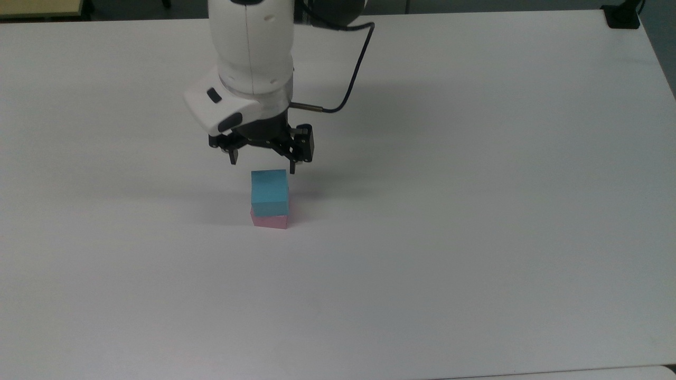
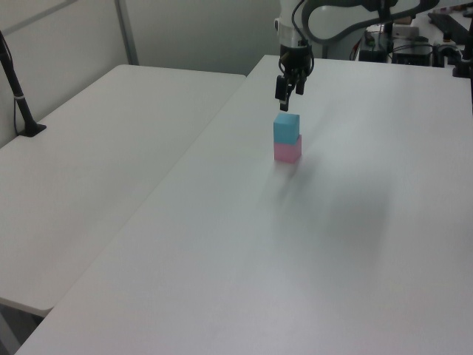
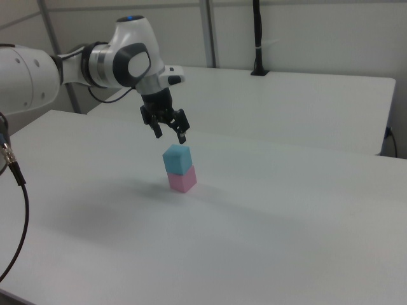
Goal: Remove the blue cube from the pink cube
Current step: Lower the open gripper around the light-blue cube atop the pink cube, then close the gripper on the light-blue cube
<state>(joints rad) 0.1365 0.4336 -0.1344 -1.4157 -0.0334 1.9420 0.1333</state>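
Fingers (image 1: 291,168) spread wide apart, nothing between them; gripper (image 1: 262,161) pointing down, hovering over the stack. Blue cube (image 1: 270,192) sits squarely on pink cube (image 1: 269,221), the pair standing on the white table (image 1: 475,211) around the middle of the top view.

Top view: both fingertips sit just above the blue cube's far top edge, one near each upper corner. Gap between them looks a bit wider than the cube.

Right view: gripper (image 3: 169,133) clearly above the blue cube (image 3: 176,159) and apart from it, tips just above its top face, offset slightly toward the right view's left. Pink cube (image 3: 182,180) beneath, untouched.

Left view: gripper (image 2: 284,93) hangs just above the blue cube (image 2: 287,128), small gap visible between tips and top face; pink cube (image 2: 287,151) under it.
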